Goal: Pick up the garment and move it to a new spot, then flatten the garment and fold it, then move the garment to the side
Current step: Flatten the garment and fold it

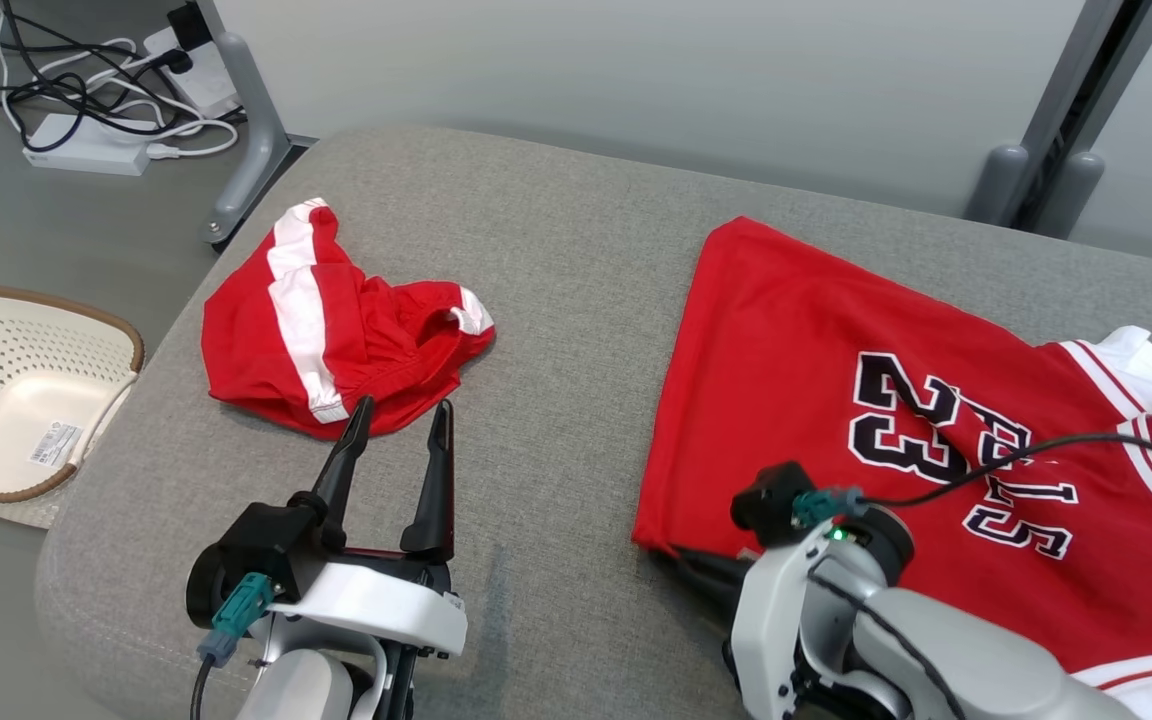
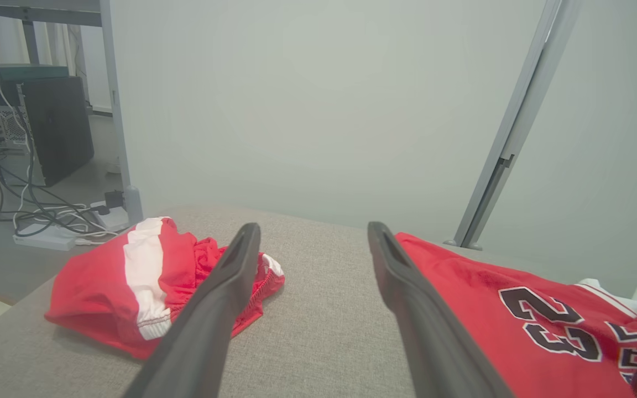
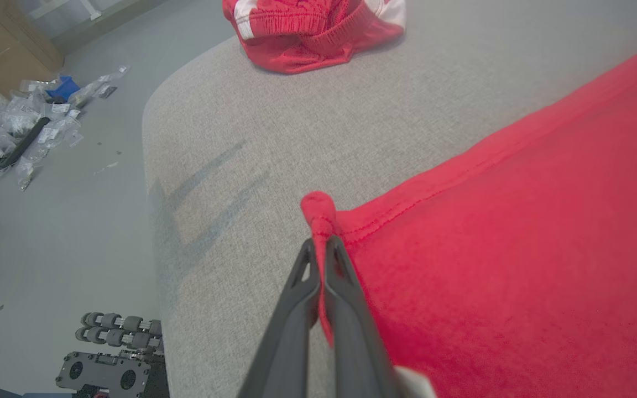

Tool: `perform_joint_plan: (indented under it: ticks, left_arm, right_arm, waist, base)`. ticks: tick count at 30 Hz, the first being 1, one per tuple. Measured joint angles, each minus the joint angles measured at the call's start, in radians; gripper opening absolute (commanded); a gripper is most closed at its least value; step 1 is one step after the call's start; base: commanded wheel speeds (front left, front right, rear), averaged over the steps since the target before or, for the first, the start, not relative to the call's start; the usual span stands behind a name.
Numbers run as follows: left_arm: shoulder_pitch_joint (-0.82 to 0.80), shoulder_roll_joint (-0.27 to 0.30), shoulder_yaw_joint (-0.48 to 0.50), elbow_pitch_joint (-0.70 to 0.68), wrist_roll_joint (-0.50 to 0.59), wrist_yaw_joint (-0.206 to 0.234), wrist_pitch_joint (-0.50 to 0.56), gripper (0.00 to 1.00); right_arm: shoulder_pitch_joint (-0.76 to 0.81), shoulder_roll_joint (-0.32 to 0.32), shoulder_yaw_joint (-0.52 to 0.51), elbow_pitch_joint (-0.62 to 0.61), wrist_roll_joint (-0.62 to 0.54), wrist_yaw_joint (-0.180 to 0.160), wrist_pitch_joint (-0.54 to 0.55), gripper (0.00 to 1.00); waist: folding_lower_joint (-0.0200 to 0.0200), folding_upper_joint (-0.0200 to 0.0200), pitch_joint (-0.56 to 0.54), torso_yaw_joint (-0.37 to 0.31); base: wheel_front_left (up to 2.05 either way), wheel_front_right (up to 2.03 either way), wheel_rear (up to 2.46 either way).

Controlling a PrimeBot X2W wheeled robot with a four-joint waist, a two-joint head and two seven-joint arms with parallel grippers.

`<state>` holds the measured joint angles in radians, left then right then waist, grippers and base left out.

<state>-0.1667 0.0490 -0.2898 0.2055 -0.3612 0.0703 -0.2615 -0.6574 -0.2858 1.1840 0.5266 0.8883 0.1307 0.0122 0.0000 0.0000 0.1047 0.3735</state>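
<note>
Lying spread on the grey bench's [image 1: 556,300] right, red jersey [image 1: 806,380]: pinched at its near hem corner by right gripper [image 3: 321,243], jaws clenched on cloth. Found left gripper [image 1: 404,415] splayed, empty, beside red shorts [image 1: 336,320]. Seemed mid-flattening; called next for drawing that corner taut.

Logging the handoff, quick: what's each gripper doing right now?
Left gripper: open, holding nothing.
Right gripper: shut on a corner of the red jersey.

jersey [image 1: 786,380]: cut off R edge; basket [image 1: 36,350]: cut off L edge
</note>
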Motion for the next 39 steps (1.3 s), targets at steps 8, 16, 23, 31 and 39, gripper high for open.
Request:
perform_joint_plan:
  ticks: [8,16,23,31,39]
  left_arm:
    - [0.018,0.0,0.017,0.003,0.01,-0.008,0.0,1.0]
    - [0.021,0.0,0.046,-0.001,0.017,-0.012,0.0,1.0]
    - [0.038,0.0,0.067,-0.01,0.016,-0.012,0.0,1.0]
    - [0.064,-0.001,0.074,-0.014,0.023,-0.012,0.0,1.0]
    - [0.09,0.0,0.054,0.053,0.021,-0.041,0.0,1.0]
  right_arm:
    - [0.014,0.023,-0.011,-0.028,0.0,0.0,0.006,1.0]
    - [0.009,-0.07,-0.209,-0.039,-0.058,0.0,-0.107,1.0]
    - [0.109,-0.144,-0.545,-0.026,-0.272,0.0,-0.261,1.0]
    - [0.437,0.001,-1.026,-0.207,-0.556,0.0,-0.274,1.0]
    - [0.551,0.111,-1.125,-0.321,-0.677,0.0,-0.277,1.0]
  waist:
    - [0.0,0.0,-0.006,-0.037]
    - [0.0,0.0,-0.024,-0.132]
    - [0.0,0.0,-0.036,-0.23]
    - [0.0,0.0,-0.026,-0.284]
    - [0.0,0.0,-0.007,-0.302]
  base:
    - [0.0,0.0,0.0]
    - [0.0,0.0,0.0]
    - [0.0,0.0,0.0]
    - [0.0,0.0,0.0]
    - [0.0,0.0,0.0]
